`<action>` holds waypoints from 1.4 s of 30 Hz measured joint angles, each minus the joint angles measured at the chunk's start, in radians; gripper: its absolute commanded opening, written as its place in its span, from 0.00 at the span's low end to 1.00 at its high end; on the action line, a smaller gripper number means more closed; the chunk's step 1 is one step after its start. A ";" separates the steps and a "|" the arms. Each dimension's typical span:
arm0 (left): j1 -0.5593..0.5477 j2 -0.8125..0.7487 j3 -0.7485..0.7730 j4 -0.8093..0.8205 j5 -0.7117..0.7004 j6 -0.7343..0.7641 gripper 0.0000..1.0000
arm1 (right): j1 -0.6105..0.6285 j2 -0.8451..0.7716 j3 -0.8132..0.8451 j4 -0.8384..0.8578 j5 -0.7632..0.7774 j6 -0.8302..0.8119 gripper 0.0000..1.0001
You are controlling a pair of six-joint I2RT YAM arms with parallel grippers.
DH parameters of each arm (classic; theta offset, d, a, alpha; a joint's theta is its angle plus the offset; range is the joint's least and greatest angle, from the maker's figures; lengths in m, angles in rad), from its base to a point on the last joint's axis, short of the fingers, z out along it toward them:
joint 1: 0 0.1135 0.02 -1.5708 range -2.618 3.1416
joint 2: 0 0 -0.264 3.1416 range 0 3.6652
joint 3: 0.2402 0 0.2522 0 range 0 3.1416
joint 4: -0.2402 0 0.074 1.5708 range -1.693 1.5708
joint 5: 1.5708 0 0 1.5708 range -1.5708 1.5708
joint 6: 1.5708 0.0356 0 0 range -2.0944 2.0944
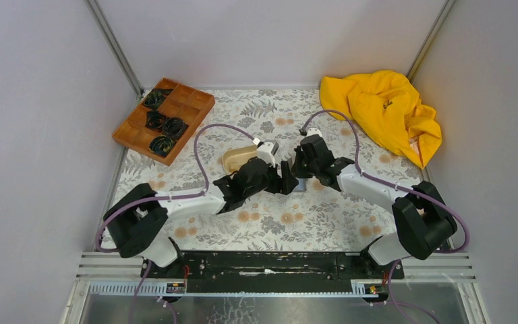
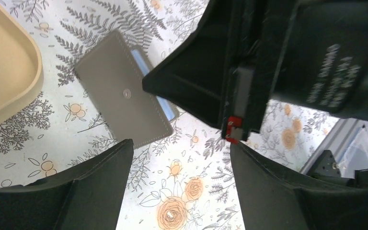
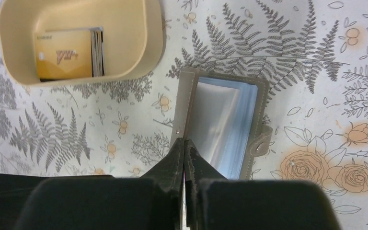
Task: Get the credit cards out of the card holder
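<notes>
The card holder (image 3: pixel 220 120) lies on the floral cloth with its grey cover lifted, showing pale blue sleeves; I cannot tell whether cards are in them. My right gripper (image 3: pixel 184 142) is shut on the cover's near edge and holds it up. In the left wrist view the cover's grey outside (image 2: pixel 122 93) faces the camera, with the right gripper's black body above it. My left gripper (image 2: pixel 179 148) is open and empty, just left of the holder. A stack of credit cards (image 3: pixel 69 57), a yellow one on top, lies in the beige tray (image 3: pixel 151 43). In the top view both grippers (image 1: pixel 284 181) (image 1: pixel 301 172) meet mid-table.
The beige oval tray (image 1: pixel 237 157) sits just left of the holder. A brown compartment tray (image 1: pixel 164 119) with dark items is at the back left. A crumpled yellow cloth (image 1: pixel 384 111) lies at the back right. Grey walls enclose the table.
</notes>
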 measured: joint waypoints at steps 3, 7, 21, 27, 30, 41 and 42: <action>0.000 -0.048 -0.011 0.000 0.001 -0.004 0.81 | 0.005 -0.008 -0.001 -0.032 -0.027 -0.037 0.00; -0.004 -0.091 -0.027 -0.003 0.020 -0.008 0.81 | 0.027 -0.033 0.000 -0.073 -0.039 -0.074 0.00; -0.021 -0.144 -0.052 0.016 0.060 -0.020 0.81 | 0.056 -0.131 -0.009 -0.127 -0.040 -0.128 0.38; -0.036 -0.147 -0.053 0.077 0.077 -0.023 0.81 | 0.058 -0.254 -0.072 -0.085 0.056 -0.092 0.00; -0.022 -0.145 -0.063 0.070 0.029 -0.019 0.81 | 0.028 -0.244 -0.072 -0.111 0.092 -0.080 0.00; 0.004 -0.140 -0.085 0.061 -0.039 -0.018 0.81 | -0.012 -0.091 -0.097 -0.134 0.106 -0.080 0.00; 0.004 -0.140 -0.085 0.060 -0.039 -0.018 0.81 | -0.012 -0.087 -0.097 -0.131 0.105 -0.080 0.00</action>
